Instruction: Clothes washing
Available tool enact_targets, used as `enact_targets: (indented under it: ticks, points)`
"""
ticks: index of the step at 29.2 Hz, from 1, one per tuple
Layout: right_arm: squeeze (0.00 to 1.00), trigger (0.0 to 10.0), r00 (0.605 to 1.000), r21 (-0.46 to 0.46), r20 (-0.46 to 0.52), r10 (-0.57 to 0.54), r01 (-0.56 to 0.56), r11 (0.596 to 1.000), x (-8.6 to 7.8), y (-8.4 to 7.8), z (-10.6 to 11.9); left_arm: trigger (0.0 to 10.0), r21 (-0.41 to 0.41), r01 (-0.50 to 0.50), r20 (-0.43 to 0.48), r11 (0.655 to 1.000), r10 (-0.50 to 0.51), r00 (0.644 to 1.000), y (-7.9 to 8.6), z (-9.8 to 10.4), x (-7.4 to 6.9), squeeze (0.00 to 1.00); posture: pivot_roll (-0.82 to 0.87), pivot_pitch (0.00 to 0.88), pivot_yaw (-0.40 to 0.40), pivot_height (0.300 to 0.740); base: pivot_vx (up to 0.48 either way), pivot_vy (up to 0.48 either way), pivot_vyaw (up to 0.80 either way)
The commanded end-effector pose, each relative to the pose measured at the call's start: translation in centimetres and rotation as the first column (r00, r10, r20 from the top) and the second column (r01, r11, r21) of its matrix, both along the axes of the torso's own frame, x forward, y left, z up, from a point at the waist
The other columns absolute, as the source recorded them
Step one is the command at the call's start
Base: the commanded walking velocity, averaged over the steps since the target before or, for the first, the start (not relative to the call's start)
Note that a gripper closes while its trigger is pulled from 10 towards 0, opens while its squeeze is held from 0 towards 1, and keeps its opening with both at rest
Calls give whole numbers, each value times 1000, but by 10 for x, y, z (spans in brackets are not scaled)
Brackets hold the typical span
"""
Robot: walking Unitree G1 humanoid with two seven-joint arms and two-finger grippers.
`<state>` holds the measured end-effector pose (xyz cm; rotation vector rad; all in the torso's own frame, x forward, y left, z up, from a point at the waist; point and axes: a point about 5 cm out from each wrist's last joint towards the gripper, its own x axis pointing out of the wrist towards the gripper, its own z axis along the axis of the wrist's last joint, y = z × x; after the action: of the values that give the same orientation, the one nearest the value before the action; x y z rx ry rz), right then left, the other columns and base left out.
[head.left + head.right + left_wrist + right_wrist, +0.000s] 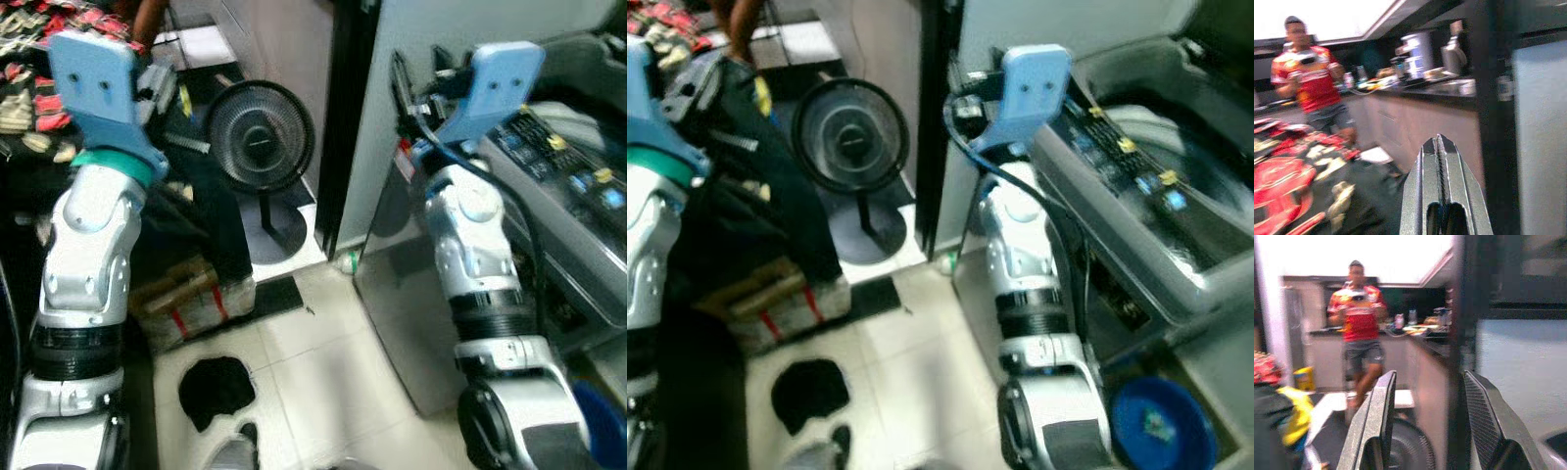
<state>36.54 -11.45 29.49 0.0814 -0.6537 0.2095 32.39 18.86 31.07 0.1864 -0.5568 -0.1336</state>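
Note:
A top-loading washing machine [1136,186] stands at my right, its tub showing behind a dark control panel [1117,147]. A heap of dark clothes [735,166] lies at my left, with red patterned fabric [1283,181] beside it. One black garment [217,390] lies on the tiled floor near my feet. Both arms are raised in front of me. My left gripper [1439,161] is shut with nothing between its fingers and points over the clothes heap. My right gripper [1427,421] is open and empty, beside the machine's near corner.
A round black floor fan [260,137] stands ahead between my arms. A person in a red shirt [1357,318] stands further back by a kitchen counter [1440,88]. A blue basin [1161,421] sits low by the machine. A taped cardboard box [186,294] lies at the left.

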Motion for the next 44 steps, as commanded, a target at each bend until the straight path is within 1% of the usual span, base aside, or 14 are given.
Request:
enact_targets:
  ticks: [1, 15, 20, 29, 40, 44]
  points:
    - [0, 10000, 1000, 1, -7, 3, -3, 1000, 1, -1, -2, 10000, 4, 1, -10, 1000, -1, 1000, -1, -2, 1, 0, 131, 50, -11, 740, 0, 0, 800]
    - [0, 10000, 1000, 5, -4, 17, -17, 1000, 0, 1, -1, 10000, 5, -8, -6, 1000, 8, 1000, -1, -2, 2, 0, 129, 41, -14, 740, 0, 0, 770]
    - [0, 10000, 999, 2, -3, 37, -37, 999, -1, 6, -2, 10000, 7, -17, -2, 1000, 17, 1000, -1, -2, 2, 0, 129, 43, -15, 740, 458, 0, 0]
    - [0, 10000, 1000, -16, -7, 30, -30, 999, -1, 6, -3, 10000, 9, -18, 1, 1000, 18, 1000, -1, -2, 1, 0, 128, 52, -13, 740, 458, 0, 0]
    - [0, 10000, 1000, -16, -19, 16, -17, 1000, 0, 4, -4, 10000, 9, -18, -1, 1000, 18, 1000, -1, -3, 1, 0, 127, 61, -13, 740, 456, 0, 773]
    - [0, 10000, 999, -17, -24, 29, -30, 999, -1, 7, -6, 10000, 9, -19, -2, 1000, 19, 1000, 0, -4, 1, 0, 127, 61, -13, 740, 458, 0, 0]
